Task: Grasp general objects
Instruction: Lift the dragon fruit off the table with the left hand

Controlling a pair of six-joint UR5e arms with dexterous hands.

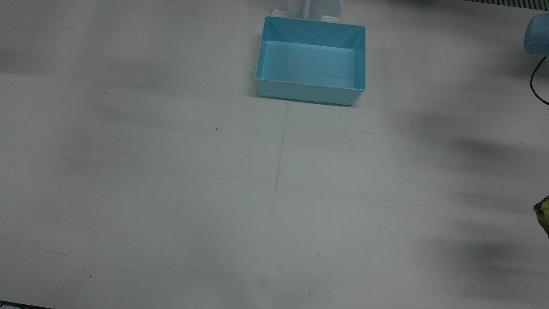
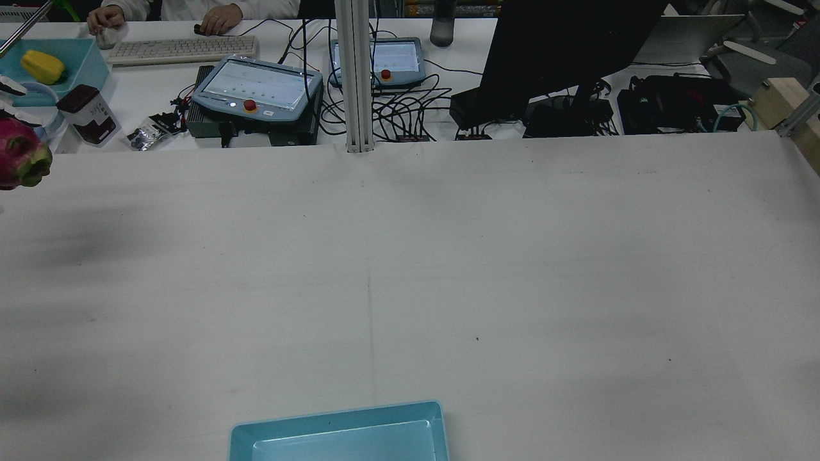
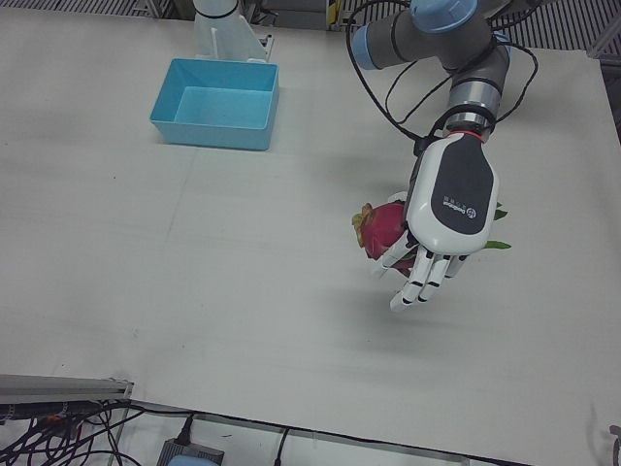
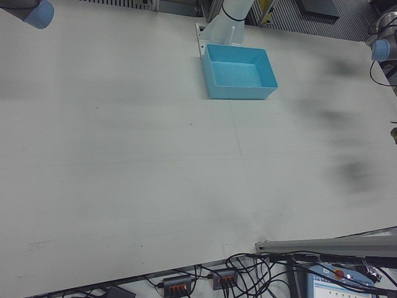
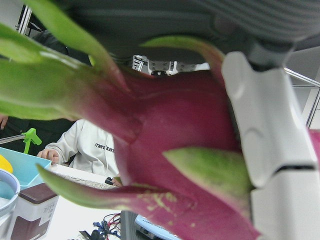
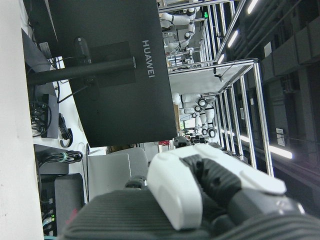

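The white table (image 3: 194, 291) spreads wide under me, with the blue bin (image 3: 215, 103) sitting by my arm's pedestal at its far edge, nothing in it. My left hand (image 3: 441, 218) hangs above the table's left half, well apart from the bin, fingers (image 3: 419, 282) held nearly level and wrapped round a dragon fruit (image 3: 381, 230), its pink skin and green scales filling my left hand view. My right hand (image 6: 200, 185) shows only in part; it is empty, but I cannot tell whether it is open or closed.
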